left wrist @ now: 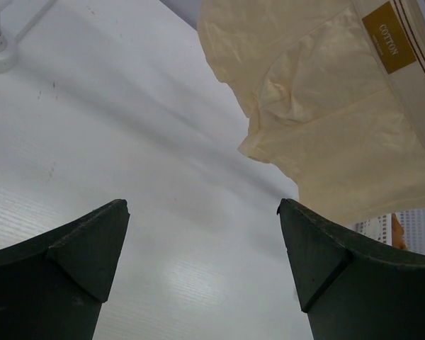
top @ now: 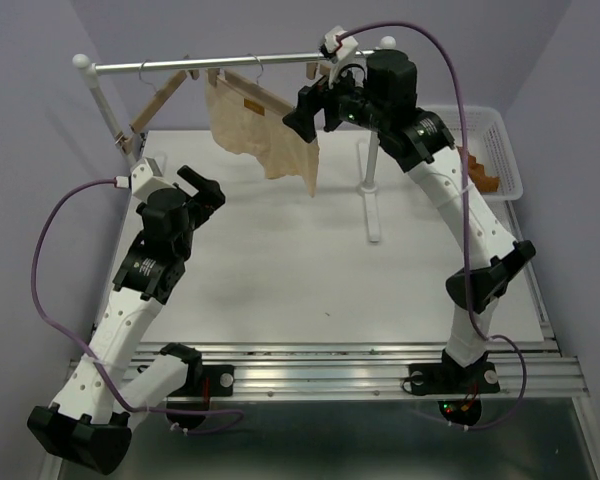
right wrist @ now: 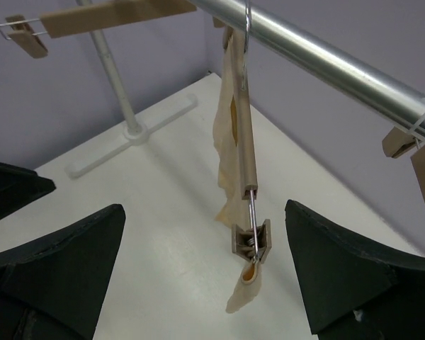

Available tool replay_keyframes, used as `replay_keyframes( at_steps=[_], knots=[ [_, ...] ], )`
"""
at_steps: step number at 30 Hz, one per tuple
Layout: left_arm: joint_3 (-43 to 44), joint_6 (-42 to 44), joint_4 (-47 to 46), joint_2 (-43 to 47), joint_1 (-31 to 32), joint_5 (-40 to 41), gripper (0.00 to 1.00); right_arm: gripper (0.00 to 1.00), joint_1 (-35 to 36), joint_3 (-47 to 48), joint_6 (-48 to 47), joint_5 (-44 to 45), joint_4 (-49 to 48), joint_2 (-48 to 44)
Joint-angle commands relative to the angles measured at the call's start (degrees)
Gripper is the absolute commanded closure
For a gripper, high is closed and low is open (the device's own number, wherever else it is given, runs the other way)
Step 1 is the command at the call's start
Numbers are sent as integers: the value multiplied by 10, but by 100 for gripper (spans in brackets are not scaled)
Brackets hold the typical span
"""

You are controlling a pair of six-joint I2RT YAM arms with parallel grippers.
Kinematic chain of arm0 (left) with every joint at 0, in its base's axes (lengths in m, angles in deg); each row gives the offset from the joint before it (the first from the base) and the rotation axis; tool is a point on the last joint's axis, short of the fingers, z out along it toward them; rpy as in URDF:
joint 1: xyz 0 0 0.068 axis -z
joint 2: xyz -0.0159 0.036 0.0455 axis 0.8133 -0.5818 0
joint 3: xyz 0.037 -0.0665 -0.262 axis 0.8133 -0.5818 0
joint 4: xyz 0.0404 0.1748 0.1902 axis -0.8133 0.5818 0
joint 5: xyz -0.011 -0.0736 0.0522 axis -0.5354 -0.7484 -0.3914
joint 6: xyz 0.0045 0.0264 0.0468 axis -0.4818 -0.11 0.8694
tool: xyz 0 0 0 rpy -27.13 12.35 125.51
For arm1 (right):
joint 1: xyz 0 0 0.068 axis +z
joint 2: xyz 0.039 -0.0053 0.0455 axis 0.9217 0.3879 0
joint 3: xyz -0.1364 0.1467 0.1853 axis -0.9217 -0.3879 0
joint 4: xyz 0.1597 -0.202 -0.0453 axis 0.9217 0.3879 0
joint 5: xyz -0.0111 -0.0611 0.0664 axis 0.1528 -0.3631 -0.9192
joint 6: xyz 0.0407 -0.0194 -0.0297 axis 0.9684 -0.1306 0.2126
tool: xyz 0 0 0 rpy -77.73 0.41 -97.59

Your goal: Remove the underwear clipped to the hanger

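Observation:
The beige underwear [top: 263, 130] hangs from a light-wood hanger [top: 270, 97] on the silver rail [top: 230, 62]. In the right wrist view the hanger bar [right wrist: 244, 142] runs toward me and its near clip [right wrist: 252, 241] pinches a corner of the underwear [right wrist: 244, 292]. My right gripper [right wrist: 205, 237] is open, a finger on each side of that clip, not touching it; in the top view it [top: 310, 112] is at the hanger's right end. My left gripper [top: 208, 190] is open and empty, low and to the left of the garment. In its wrist view [left wrist: 202, 212] the underwear [left wrist: 319, 127] hangs ahead at upper right.
An empty wooden hanger [top: 162, 98] hangs at the rail's left, another [right wrist: 414, 152] to the right of my right gripper. The rack's white posts [top: 370, 185] and feet stand on the table. A white basket [top: 500, 135] with orange-brown items sits far right.

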Motion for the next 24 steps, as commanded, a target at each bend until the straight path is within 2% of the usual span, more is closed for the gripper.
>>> replay_keyframes(
  at_steps=[1,6,11,18,21,24],
  knots=[
    [1,5,1,1,0,12,1,0,16,17,-54,91,-84,17],
    [1,11,8,7,0,18,1,0,28,26,-55,126,-130,65],
    [0,12,10,8,0,19,1,0,34,75,-83,143,-152,133],
    [-2,16,11,3,0,21,1,2,53,85,-125,139,-196,163],
    [-1,17,11,1,0,20,1,7,59,91,-142,147,-203,179],
    [-2,17,13,4,0,24,1,19,65,95,-149,157,-209,194]
  ],
)
